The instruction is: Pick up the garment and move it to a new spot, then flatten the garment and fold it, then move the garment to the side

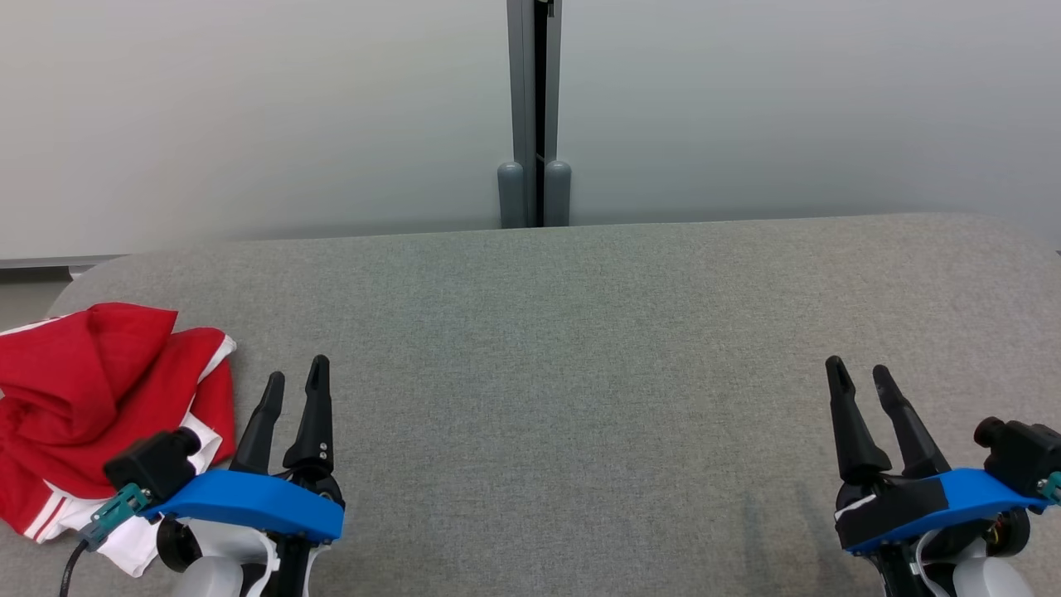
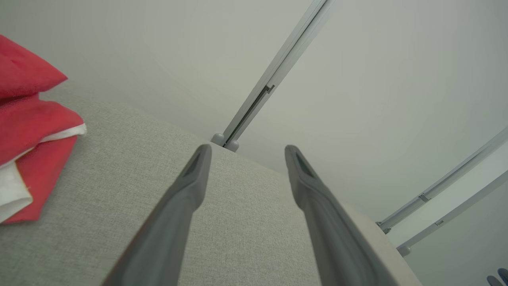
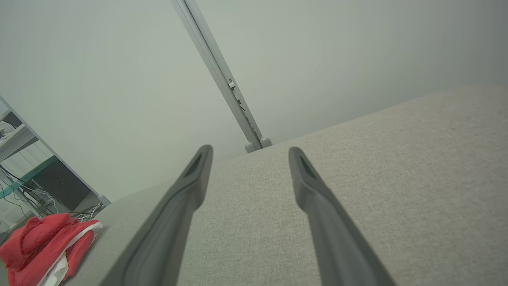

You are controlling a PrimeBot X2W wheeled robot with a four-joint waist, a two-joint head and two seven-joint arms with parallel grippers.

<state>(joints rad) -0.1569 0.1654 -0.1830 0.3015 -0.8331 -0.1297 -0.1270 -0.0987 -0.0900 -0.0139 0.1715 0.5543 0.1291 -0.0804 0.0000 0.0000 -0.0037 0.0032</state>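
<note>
The bunched red garment [image 1: 91, 406], maybe a shirt, lies at near left; the left gripper [image 1: 297, 371] and right gripper [image 1: 858, 366] stand open.

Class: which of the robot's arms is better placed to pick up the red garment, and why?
Probably left. The left gripper, open, sits right beside the garment at the grey surface's left end; the right gripper, also open, is far across it.

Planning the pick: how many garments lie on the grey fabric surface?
1. The crumpled red-and-white cloth garment lies at the grey fabric surface's left end, beside the left gripper. Another could hide within the heap.
</note>
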